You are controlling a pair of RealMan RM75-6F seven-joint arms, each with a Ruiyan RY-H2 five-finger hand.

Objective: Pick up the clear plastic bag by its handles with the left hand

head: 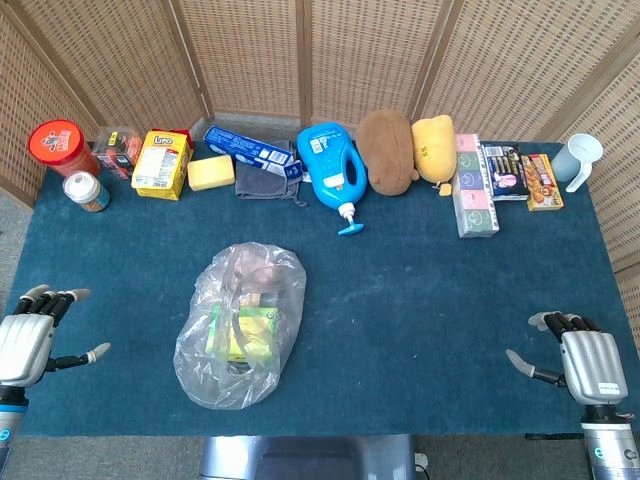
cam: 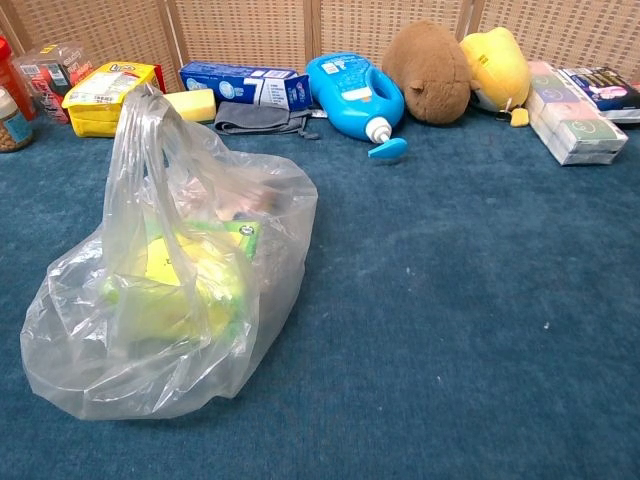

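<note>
Head view: clear plastic bag [head: 240,327] sits near-left of centre on the blue worktop [head: 420,290], handles [cam: 150,130] standing upright. Left robot hand [head: 30,335] at near-left edge, released, fingers spread, well apart from bag. Right robot hand [head: 580,358] at near-right edge, also released. Wide bare cloth between bag and right side. Yellow box [head: 162,163] reads "Lipo", partly legible. Bag contents blurred: green-yellow packaging, text unreadable.
</note>
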